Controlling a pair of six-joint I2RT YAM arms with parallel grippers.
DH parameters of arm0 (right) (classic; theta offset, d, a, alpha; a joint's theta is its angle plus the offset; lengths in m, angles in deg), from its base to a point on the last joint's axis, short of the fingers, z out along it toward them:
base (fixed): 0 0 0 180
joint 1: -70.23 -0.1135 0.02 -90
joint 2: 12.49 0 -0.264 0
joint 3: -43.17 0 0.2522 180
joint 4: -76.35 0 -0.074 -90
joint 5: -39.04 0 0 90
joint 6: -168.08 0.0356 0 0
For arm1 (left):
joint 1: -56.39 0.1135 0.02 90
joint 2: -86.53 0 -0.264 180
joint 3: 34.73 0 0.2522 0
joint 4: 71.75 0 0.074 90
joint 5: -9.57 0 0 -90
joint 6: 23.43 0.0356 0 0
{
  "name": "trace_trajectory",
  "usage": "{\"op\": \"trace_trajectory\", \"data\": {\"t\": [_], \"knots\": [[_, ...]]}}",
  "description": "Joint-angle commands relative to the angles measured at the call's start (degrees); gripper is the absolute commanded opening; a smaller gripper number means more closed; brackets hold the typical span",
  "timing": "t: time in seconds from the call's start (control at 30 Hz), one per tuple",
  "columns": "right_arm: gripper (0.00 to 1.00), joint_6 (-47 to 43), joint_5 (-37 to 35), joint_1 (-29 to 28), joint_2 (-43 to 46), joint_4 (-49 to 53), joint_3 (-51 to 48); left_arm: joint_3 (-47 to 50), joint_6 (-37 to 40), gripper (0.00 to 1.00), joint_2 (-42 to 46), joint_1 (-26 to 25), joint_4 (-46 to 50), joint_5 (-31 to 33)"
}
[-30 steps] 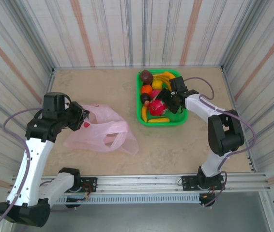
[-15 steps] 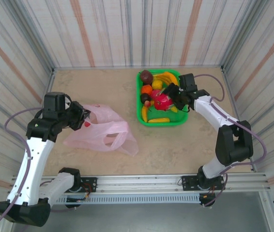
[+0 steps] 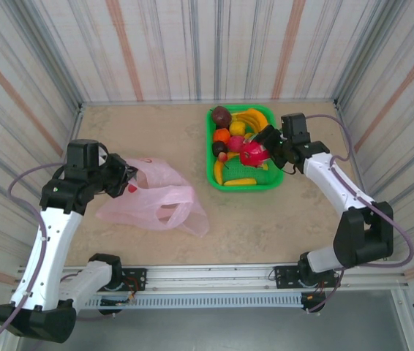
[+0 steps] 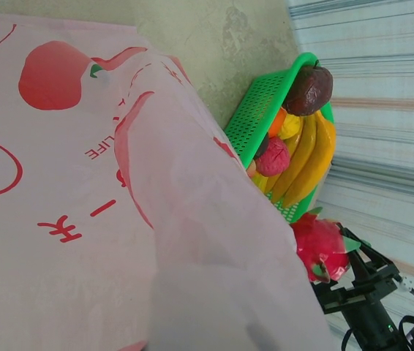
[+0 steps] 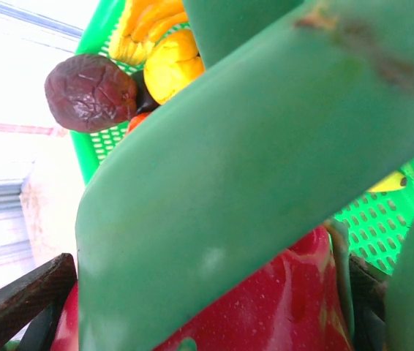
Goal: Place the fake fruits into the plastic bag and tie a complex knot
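The dragon fruit (image 3: 251,154), clamped mid-body in the right gripper's (image 3: 260,151) jaws over the basket (image 3: 265,186), looks light, hard and slippery; the limp plastic bag (image 3: 156,201) hangs from the left gripper (image 3: 123,179), whose jaws I cannot make out

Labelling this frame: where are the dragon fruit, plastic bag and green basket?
dragon fruit (image 3: 253,153), top view, pink body.
plastic bag (image 3: 152,199), top view, middle of the pink film.
green basket (image 3: 243,188), top view, near rim.
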Motion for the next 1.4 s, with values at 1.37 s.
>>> {"op": "trace_trajectory", "data": {"t": [1.37], "knots": [[0.7, 6.9, 2.1, -3.3, 22.7, 0.4, -8.2, -10.3, -12.1, 0.0, -19.1, -13.6, -14.0, 3.3]]}}
